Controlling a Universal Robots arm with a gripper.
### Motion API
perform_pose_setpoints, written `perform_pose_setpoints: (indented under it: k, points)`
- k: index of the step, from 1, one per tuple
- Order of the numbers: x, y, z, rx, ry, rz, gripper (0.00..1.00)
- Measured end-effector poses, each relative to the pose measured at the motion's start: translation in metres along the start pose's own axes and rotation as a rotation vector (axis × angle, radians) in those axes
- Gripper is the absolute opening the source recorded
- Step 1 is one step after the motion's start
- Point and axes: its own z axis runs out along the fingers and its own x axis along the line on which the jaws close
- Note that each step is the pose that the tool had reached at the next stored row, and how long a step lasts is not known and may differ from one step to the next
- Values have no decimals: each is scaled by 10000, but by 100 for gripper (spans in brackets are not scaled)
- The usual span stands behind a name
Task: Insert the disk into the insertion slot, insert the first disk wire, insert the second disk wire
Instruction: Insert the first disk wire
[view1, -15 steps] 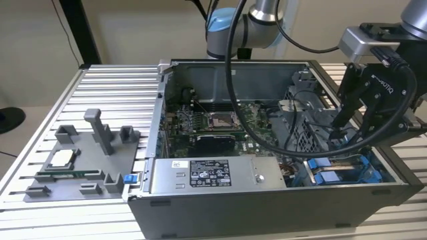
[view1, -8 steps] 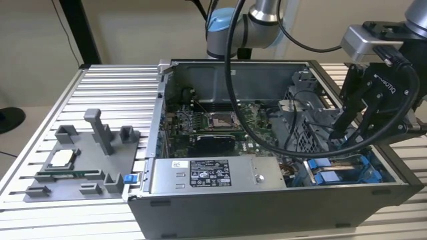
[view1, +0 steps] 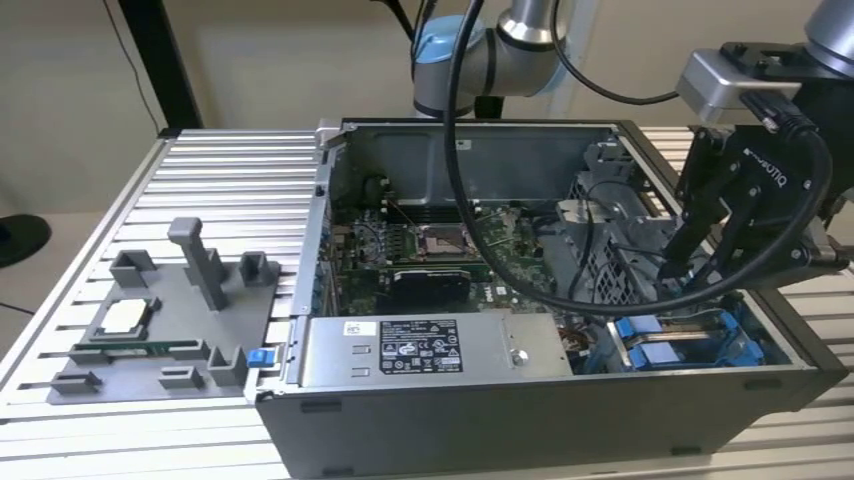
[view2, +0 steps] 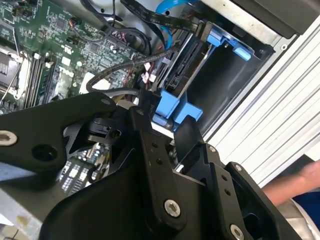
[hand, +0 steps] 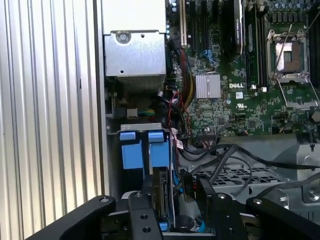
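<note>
Black jaws stand parted close over the blue-railed insertion slot (view2: 225, 75), with black cables (view2: 120, 66) and a green motherboard (view2: 55, 45) alongside.

Exterior view overlooks the case (view1: 534, 420); both wrist views — close (past the gripper (view2: 167, 125)) — share the insertion slot (view2: 225, 75) (hand: 150, 150).

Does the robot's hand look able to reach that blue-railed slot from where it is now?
Probably yes. The hand hangs close above the insertion slot, whose open side faces it. Black cables run close beside the slot and might brush the hand.
</note>
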Motion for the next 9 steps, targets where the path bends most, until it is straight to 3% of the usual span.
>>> perform_pose_setpoints:
  k: [6,9]
  points:
    - [-5,11,10,69,-14,-6,100]
    - [-5,13,18,300,-72,-25,100]
